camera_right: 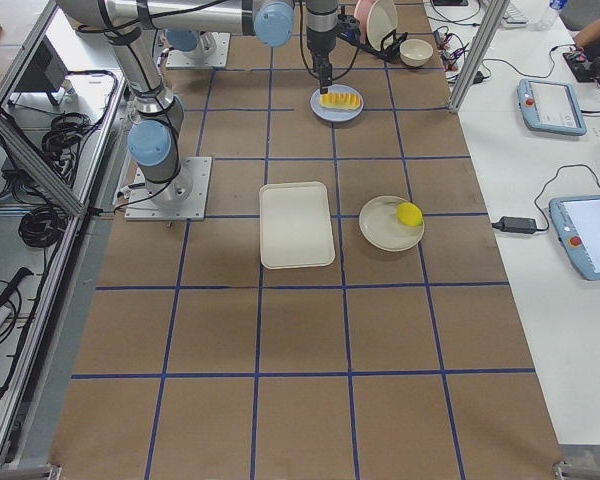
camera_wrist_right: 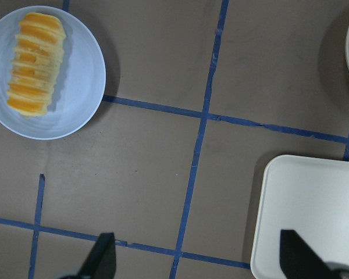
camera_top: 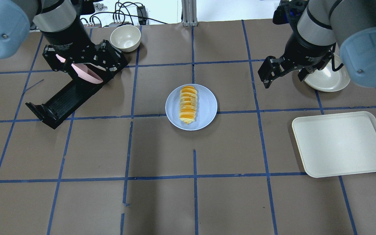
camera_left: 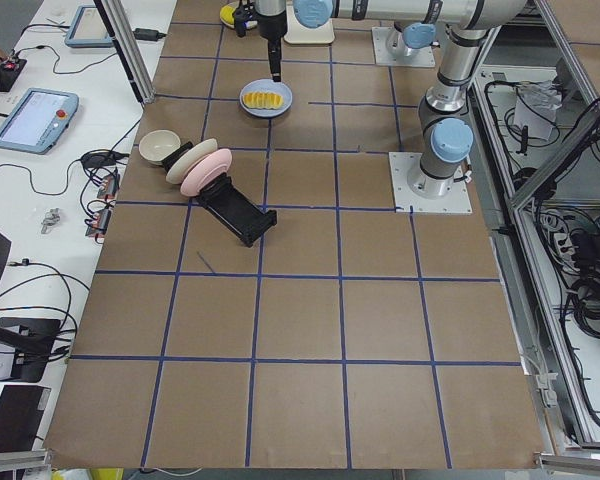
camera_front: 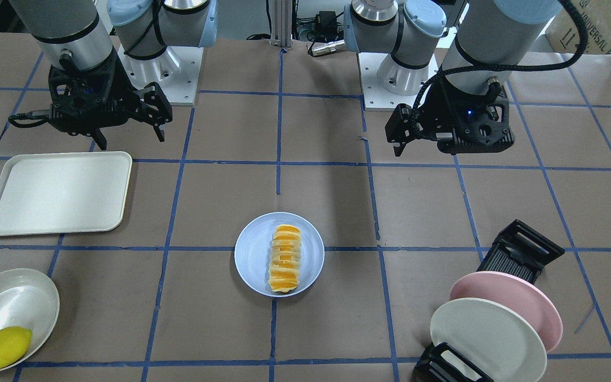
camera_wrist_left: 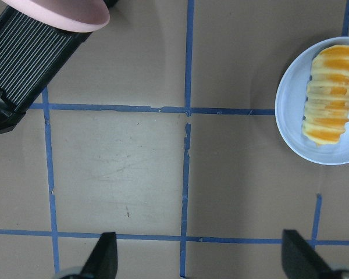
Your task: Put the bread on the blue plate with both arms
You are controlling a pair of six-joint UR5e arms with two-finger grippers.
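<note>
Overhead, the left end effector point(camera_wrist_left: 200, 260) hangs spread wide and empty near the rack point(camera_top: 60, 101). Mid-counter point(camera_top: 162, 202), the bread point(camera_top: 188, 104) lies on the blue plate point(camera_top: 207, 109). The right end effector point(camera_top: 284, 77) is likewise spread and empty.

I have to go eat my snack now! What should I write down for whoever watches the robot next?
Left gripper: fingers open, empty, hovering beside the black slotted plate rack.
Right gripper: fingers open, empty, hovering near the cream rectangular tray.
The orange-and-cream striped ridged bread roll lies inside the round pale blue plate at mid-table.
Done: the bread is on the plate and neither gripper touches it.
Left: nothing visible; the job looks complete.
</note>
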